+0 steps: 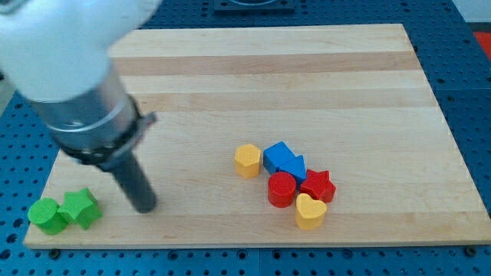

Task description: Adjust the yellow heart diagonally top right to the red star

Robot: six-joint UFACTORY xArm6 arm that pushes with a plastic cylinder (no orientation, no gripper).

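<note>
The yellow heart (pixel 310 211) lies near the board's bottom edge, right of centre. The red star (pixel 317 185) sits just above it and slightly to the right, touching it. A red cylinder (pixel 281 188) sits left of the star, touching the heart's upper left. My tip (pixel 144 207) is the lower end of the dark rod, far to the left of these blocks, near the bottom left of the board.
Two blue blocks (pixel 284 160) sit above the red ones, and a yellow hexagon (pixel 248 160) is left of them. Two green blocks (pixel 65 211) lie at the bottom left corner, left of my tip. The wooden board (pixel 268 77) has blue table around it.
</note>
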